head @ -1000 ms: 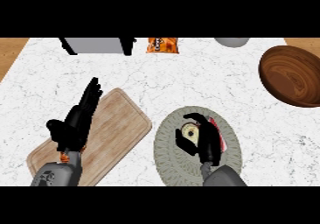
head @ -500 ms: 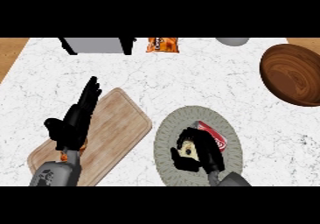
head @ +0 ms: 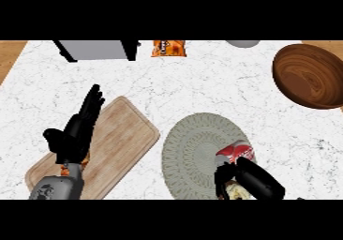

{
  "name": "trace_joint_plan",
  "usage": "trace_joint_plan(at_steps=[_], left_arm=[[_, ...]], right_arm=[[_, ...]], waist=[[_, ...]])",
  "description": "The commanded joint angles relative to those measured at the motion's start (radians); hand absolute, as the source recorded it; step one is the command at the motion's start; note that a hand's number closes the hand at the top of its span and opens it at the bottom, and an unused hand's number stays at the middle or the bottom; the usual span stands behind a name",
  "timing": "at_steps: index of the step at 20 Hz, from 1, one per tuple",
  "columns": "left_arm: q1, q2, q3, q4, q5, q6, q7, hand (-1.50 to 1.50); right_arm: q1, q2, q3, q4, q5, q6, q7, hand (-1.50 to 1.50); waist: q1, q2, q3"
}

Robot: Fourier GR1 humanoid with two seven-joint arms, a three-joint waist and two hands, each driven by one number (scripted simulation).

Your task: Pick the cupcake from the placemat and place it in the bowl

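Note:
The round grey placemat [head: 195,150] lies at the counter's front middle. At its near right edge my right hand [head: 252,180] is curled round a pale, cream-coloured cupcake [head: 236,191], of which only a small part shows between the fingers. Just beyond the fingers, a red-and-white item [head: 235,152] moves with the hand. The brown wooden bowl [head: 311,75] stands at the far right, well apart from that hand. My left hand [head: 76,133] rests open, fingers straight, over the wooden cutting board [head: 122,140].
A grey appliance [head: 98,49], an orange snack bag [head: 168,48] and a grey round object [head: 242,43] line the counter's far edge. A small orange thing [head: 64,167] peeks out beside my left wrist. The counter's wooden edge shows at the far left.
My right hand has drawn back toward the lower edge with the cream cupcake in it, taking the red-and-white item along. The left hand has barely moved.

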Motion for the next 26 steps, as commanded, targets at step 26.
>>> trace_joint_plan(at_steps=[26], left_arm=[[0.01,-0.021,-0.013,-0.006,-0.03,-0.003,-0.014,0.0]], right_arm=[[0.093,-0.783,-0.914,0.037,-0.761,0.574,-0.347,1.5]], waist=[[0.031,0.009,-0.006]])
